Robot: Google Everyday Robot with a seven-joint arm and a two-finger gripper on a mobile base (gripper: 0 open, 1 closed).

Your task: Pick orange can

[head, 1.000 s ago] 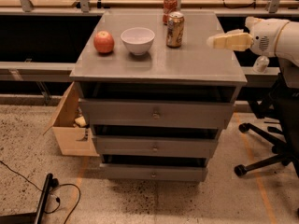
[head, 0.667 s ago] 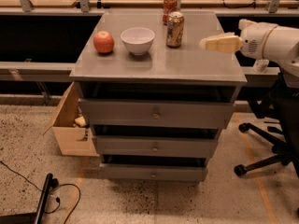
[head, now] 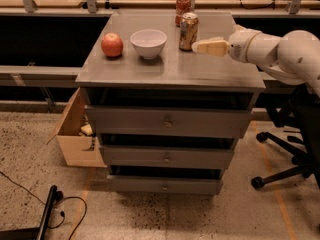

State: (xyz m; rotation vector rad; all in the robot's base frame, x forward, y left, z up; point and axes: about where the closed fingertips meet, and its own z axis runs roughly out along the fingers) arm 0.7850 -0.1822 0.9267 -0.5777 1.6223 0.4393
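**Camera view.** A cabinet (head: 170,71) with 3 drawers carries, from left to right, an apple (head: 112,44), a bowl (head: 148,42) and the orange can (head: 188,31). The orange can stands upright near the top's rear right, with a red can (head: 183,8) just behind it. The gripper (head: 199,46) reaches in from the right, level and low over the top. Whether it is apart or together cannot be told.

Risks:
- The tip sits beside the can's upper half, so a sideways push leftward would likely topple the can or slide it toward the bowl.
- The red can stands close behind, so a deep approach could catch it as well.

The orange can lies just left of the gripper tip and slightly behind it. Whether they touch cannot be confirmed.
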